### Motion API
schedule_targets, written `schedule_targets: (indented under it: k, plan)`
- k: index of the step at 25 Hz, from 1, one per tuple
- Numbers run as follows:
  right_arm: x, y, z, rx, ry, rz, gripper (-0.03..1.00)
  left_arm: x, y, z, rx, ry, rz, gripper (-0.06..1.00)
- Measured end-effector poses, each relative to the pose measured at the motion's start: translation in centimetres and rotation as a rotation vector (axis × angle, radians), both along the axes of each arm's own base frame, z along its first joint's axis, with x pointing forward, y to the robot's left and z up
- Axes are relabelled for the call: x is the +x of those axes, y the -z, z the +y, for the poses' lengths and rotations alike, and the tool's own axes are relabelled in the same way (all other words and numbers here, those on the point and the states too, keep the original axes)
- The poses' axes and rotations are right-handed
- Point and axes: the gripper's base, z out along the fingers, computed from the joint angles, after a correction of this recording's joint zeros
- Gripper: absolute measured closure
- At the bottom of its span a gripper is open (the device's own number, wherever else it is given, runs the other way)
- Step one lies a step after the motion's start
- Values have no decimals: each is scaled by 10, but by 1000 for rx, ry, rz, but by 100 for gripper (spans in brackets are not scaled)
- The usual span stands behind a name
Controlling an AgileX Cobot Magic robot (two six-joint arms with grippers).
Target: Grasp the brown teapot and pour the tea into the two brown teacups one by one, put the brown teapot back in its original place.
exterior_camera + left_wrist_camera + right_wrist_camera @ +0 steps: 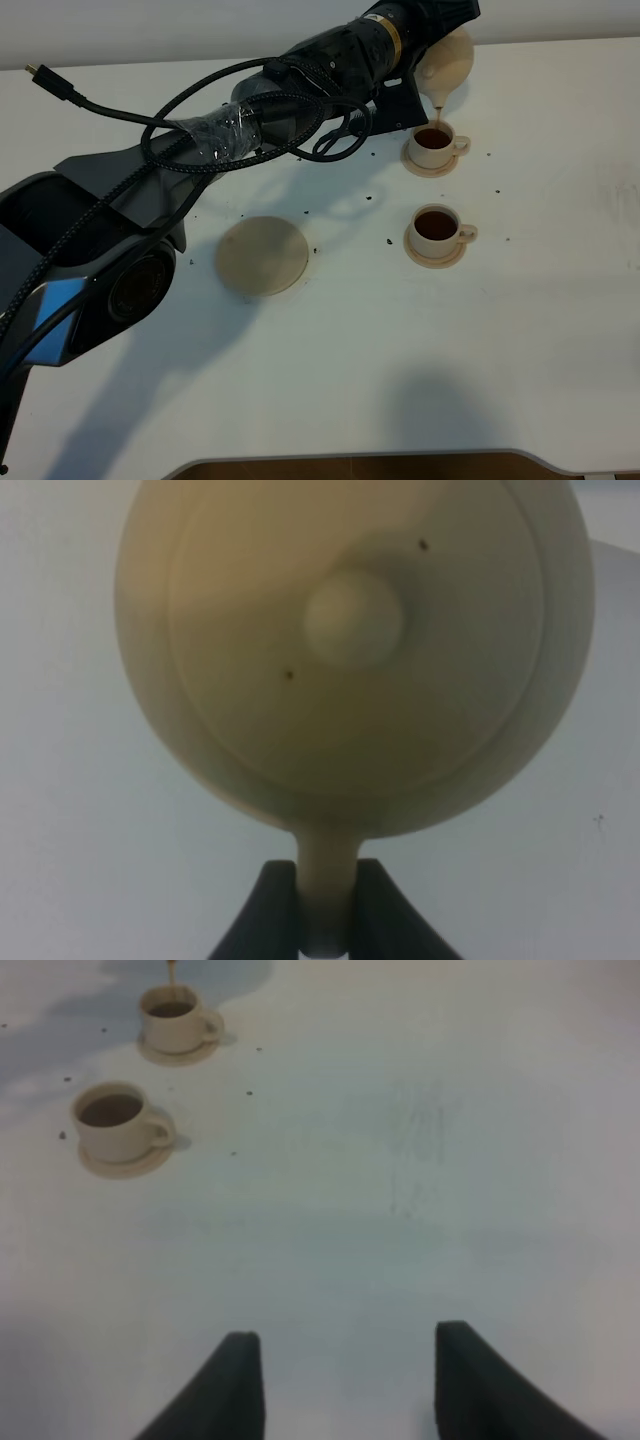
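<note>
The pale tan teapot (450, 62) is tilted over the far teacup (436, 146), and a thin stream of tea runs from its spout into that cup. My left gripper (325, 905) is shut on the teapot's loop handle; the lid and knob of the teapot (352, 620) fill the left wrist view. The near teacup (438, 228) sits on its saucer, full of dark tea. Both cups appear in the right wrist view, the far teacup (176, 1020) and the near teacup (115, 1122). The flat round saucer disc (262, 256) lies bare to the left. My right gripper (340, 1385) is open above bare table.
The left arm's black cables (200, 120) loop over the back left of the white table (380, 360). Small dark specks (388, 240) are scattered around the cups. The table's front edge (370, 458) runs along the bottom of the exterior view.
</note>
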Motion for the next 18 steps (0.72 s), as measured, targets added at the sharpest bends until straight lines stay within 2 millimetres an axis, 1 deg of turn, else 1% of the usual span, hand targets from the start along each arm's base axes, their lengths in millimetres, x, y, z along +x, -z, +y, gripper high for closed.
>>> schedule_targets:
  k: [13,18]
  plan:
    - [0,0,0,0,0,0,55,0,0,0,11,4,-5,83]
    - [0,0,0,0,0,0,55,0,3,4,-21,-63,56,83]
